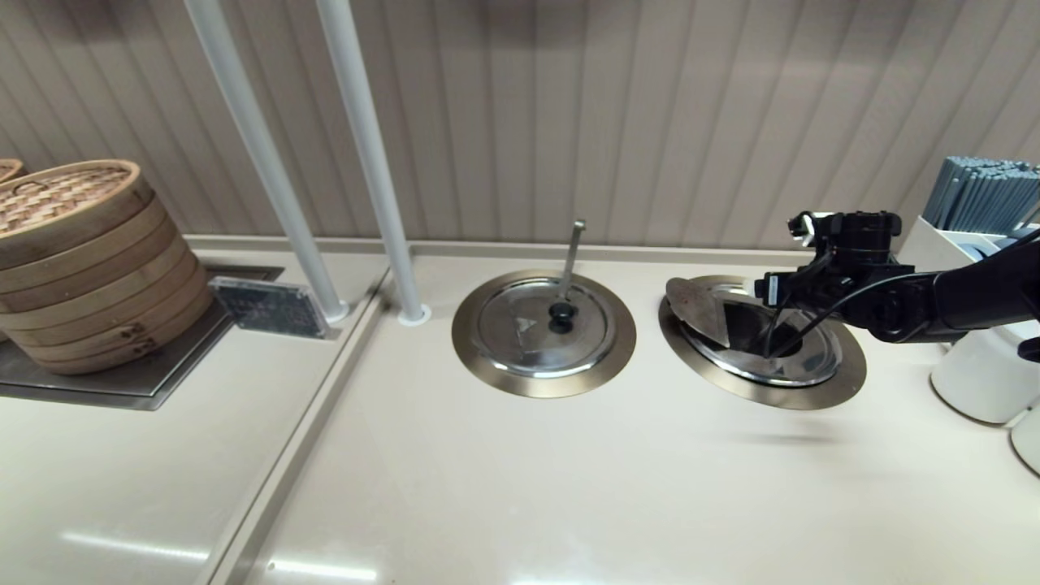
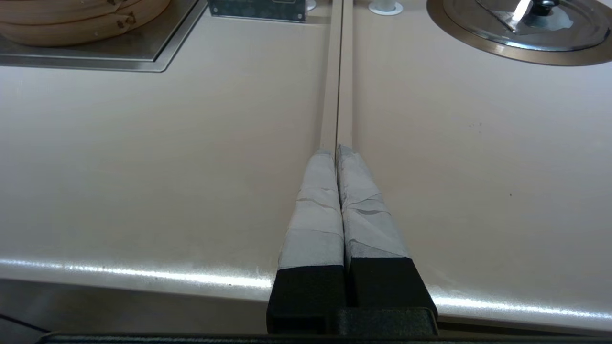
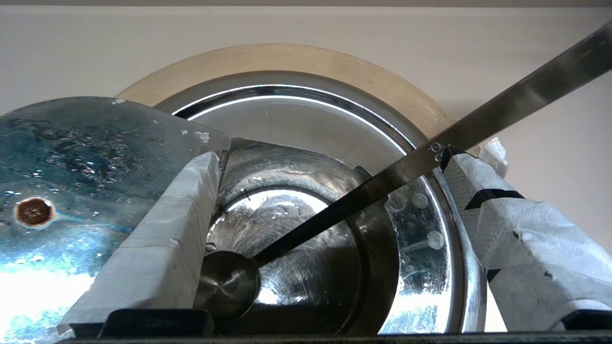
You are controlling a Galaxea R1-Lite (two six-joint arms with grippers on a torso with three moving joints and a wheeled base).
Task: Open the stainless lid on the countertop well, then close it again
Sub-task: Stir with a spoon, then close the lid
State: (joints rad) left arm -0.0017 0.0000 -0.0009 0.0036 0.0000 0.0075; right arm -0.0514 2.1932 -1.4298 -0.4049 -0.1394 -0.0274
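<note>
Right hand (image 3: pixel 334 157) spread wide, empty, above well (image 3: pixel 306 59). Raised lid (image 3: pixel 95 157) touches one finger. Lower it gently, clear of ladle handle (image 3: pixel 478 124). Left hand (image 2: pixel 337 150) parked, pinched closed.

bright overhead light, glare streaks on the countertop (image 1: pixel 520 487), soft shadows.

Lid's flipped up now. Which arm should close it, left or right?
Right. The right gripper is open over the countertop well, beside the raised stainless lid. The left gripper sits shut, far off.
</note>
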